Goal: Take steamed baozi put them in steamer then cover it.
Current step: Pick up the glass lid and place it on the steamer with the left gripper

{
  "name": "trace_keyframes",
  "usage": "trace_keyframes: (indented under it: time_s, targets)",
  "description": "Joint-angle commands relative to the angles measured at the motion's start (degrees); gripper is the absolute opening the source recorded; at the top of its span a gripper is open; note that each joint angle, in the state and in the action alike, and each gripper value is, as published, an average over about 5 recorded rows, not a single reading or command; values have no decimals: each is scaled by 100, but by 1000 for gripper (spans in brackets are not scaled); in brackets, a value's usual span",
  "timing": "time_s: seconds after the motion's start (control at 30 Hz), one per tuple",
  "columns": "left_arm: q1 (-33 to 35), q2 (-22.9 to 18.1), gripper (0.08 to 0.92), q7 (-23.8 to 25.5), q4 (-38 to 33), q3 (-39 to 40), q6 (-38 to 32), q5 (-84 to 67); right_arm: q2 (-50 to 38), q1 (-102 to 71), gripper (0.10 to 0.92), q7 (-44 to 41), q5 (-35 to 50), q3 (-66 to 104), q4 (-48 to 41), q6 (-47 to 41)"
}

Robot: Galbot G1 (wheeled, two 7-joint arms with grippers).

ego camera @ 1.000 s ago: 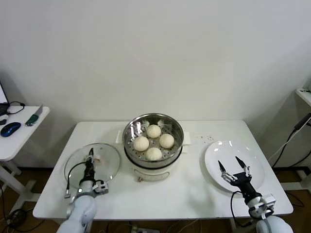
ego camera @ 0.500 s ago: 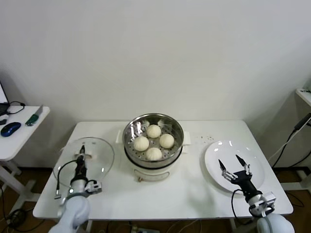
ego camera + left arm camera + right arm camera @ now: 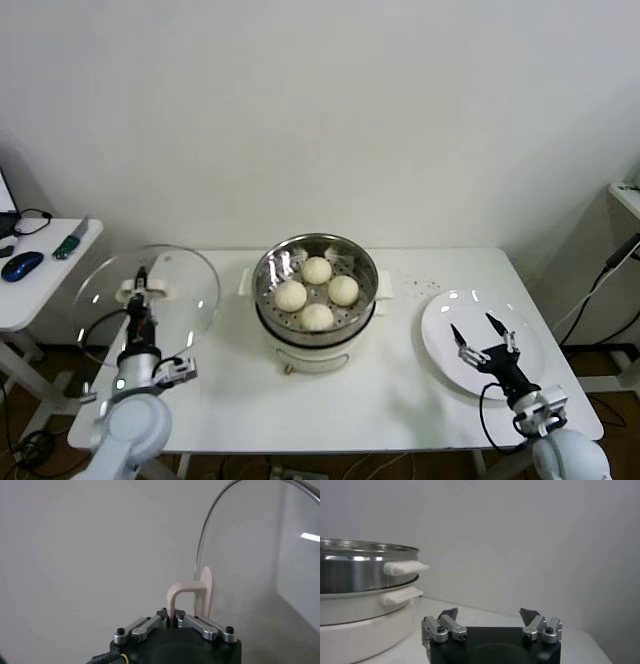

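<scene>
Four steamed baozi (image 3: 316, 292) sit inside the steamer (image 3: 316, 302). They are round and cream-white. They lie close together on the shiny floor with the little holes. The steamer stands in the middle of the white surface (image 3: 390, 390), on its white pot base. It has no lid on it.

The left gripper (image 3: 141, 287) is up in the air, off to the left of the steamer, over the left edge of the surface. Its fingers (image 3: 197, 625) are squeezed shut on the cream-white bar handle (image 3: 190, 598) of the cover (image 3: 147, 298). The cover is the round clear glass lid with a metal rim. It hangs about level, handle side up, and it touches neither the surface nor the steamer.

The right gripper (image 3: 480, 338) is on the right side, low over a flat white plate (image 3: 530, 372). Its two dark fingers (image 3: 449, 614) are spread wide apart and hold nothing. From the right wrist view, the side of the steamer (image 3: 355, 575) and its white side handles show well apart from this gripper.

A small side table (image 3: 45, 270) stands to the far left with a blue mouse (image 3: 20, 265) on it.
</scene>
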Motion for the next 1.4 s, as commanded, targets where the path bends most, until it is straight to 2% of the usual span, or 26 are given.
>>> trace_keyframes:
  time_s: [0.03, 0.13, 0.23, 0.33, 0.53, 0.77, 0.9, 1.2, 1.4]
  targets:
    - [-304, 1002, 150, 1069, -1587, 777, 1033, -33, -156, 207, 823, 39, -70, -46, -78, -61]
    - [-943, 999, 150, 1399, -1480, 1397, 1092, 171, -126, 264, 823, 76, -85, -95, -79, -79]
    - [-1564, 799, 150, 1872, -1288, 1950, 1092, 491, -70, 303, 823, 81, -111, -129, -82, -108]
    - [-2115, 448, 150, 2340, -1062, 2439, 1092, 786, -23, 340, 823, 85, -167, -151, -107, -137]
    - [-2876, -348, 150, 2549, -393, 3242, 1092, 1243, 58, 367, 823, 104, -266, -114, -163, -127]
    - [-2872, -1422, 150, 2547, 311, 3427, 1092, 1755, 85, 231, 823, 80, -269, 100, -166, -74]
    - [-2731, -1905, 150, 2538, 571, 3474, 1092, 1957, 74, 171, 823, 67, -258, 213, -174, -46]
    - [-2470, -2551, 150, 2329, 988, 3403, 1092, 2020, 99, 126, 823, 67, -276, 248, -151, -49]
    - [-2539, -2683, 150, 2271, 1226, 3320, 1092, 2001, 130, 97, 823, 60, -303, 295, -180, -31]
